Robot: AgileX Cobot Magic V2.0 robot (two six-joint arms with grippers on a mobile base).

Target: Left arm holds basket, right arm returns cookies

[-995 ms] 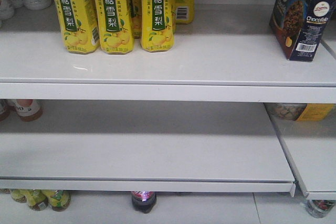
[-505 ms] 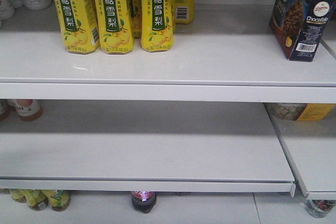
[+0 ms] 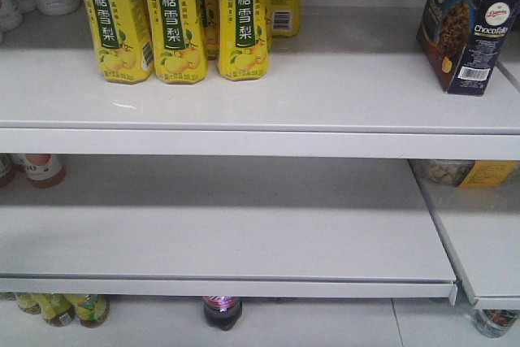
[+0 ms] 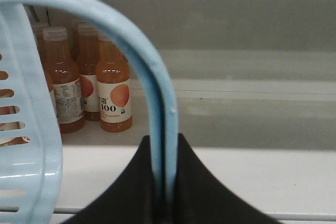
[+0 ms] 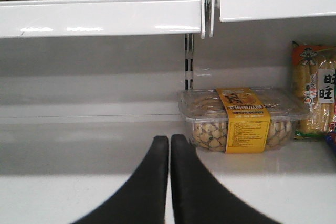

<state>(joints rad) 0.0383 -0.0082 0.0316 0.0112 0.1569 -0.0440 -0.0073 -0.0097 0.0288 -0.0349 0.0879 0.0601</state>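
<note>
White store shelving filled every view, its boards pale and glossy under the lights. Nearest the left pincer (image 4: 163, 192), the flat hoop handle (image 4: 157, 108) of the light blue basket (image 4: 23, 145) ran straight down between the black fingers, which were clamped on it; the slotted basket wall hung just to its left. Beyond that pincer, orange juice bottles (image 4: 113, 93) stood at the back of a lower shelf. The right pincer (image 5: 169, 182) was pressed closed with nothing between its tips, held level and low over the middle shelf (image 5: 79, 192). Ahead and to its right lay a clear tub of snacks with a yellow band (image 5: 244, 121). The cookies (image 3: 470, 26) already stood on the upper shelf (image 3: 325, 87), above and well apart from the right pincer, far along from the yellow bottles (image 3: 175, 18). The return step looked finished, though the box's top was cut off in the front view. What remained was probably for the right arm to draw clear while the left held the basket steady.
</note>
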